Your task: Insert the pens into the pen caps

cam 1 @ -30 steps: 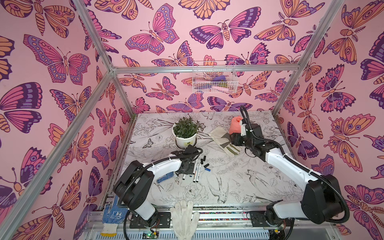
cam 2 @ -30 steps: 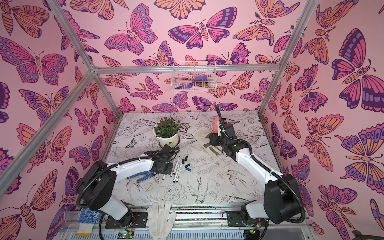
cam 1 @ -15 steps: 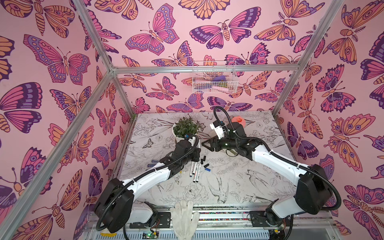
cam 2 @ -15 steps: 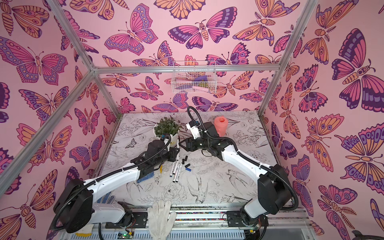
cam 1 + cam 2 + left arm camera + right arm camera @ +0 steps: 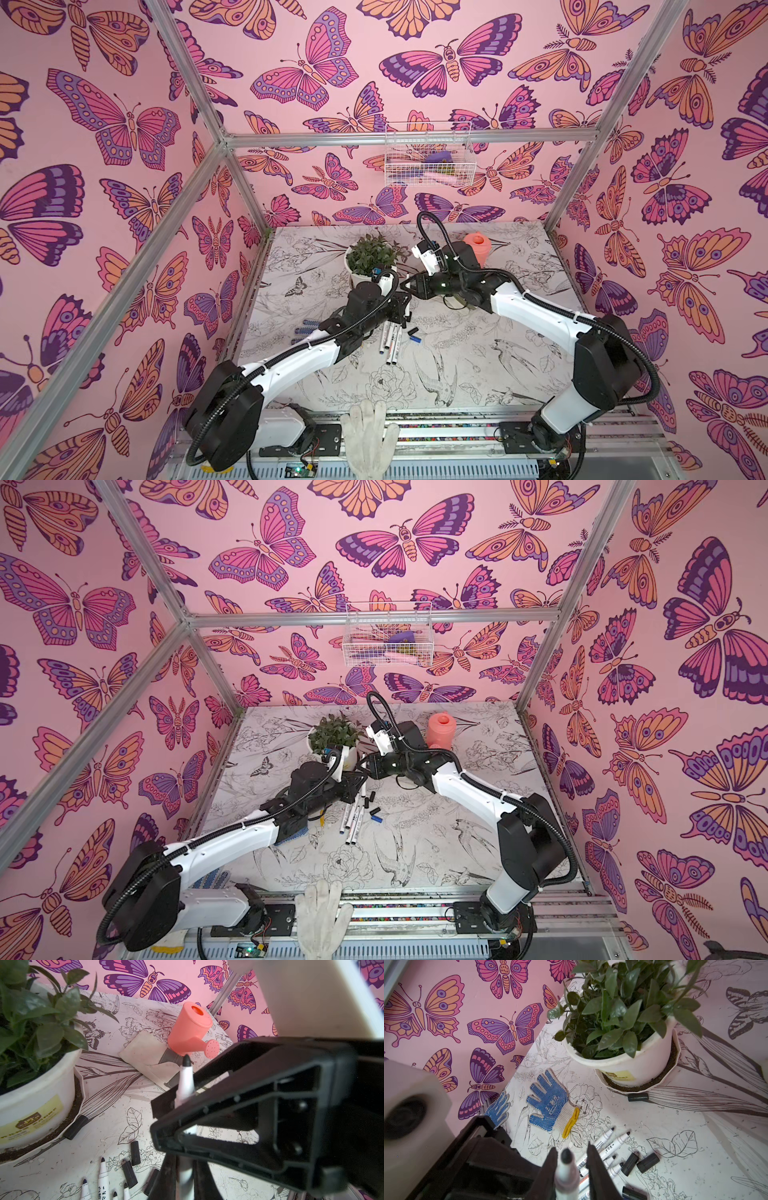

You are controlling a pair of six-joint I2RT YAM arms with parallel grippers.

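My left gripper [image 5: 185, 1176] is shut on a white pen [image 5: 185, 1082] and holds it above the table, dark tip [image 5: 186, 1059] pointing away from it. My right gripper [image 5: 571, 1148] has come in from the other side. Its jaws stand on either side of the same pen [image 5: 566, 1172] near the tip end and grip it. In both top views the two grippers meet in front of the plant [image 5: 405, 297] [image 5: 360, 773]. Several more uncapped pens [image 5: 390, 340] [image 5: 351, 818] lie on the table below. Black pen caps [image 5: 135, 1153] [image 5: 648, 1162] and a blue one [image 5: 376, 820] lie beside them.
A potted plant [image 5: 371, 257] stands just behind the grippers, with one black cap [image 5: 75, 1127] against its saucer. An orange watering can [image 5: 478, 245] and a pale cloth glove [image 5: 145, 1053] sit at the back. Blue dotted gloves [image 5: 548, 1103] lie left, and a white glove [image 5: 368, 436] lies at the front edge.
The left gripper lifted a pen off the table toward the plant. The right arm swung over from the watering can and its jaws closed round that pen.
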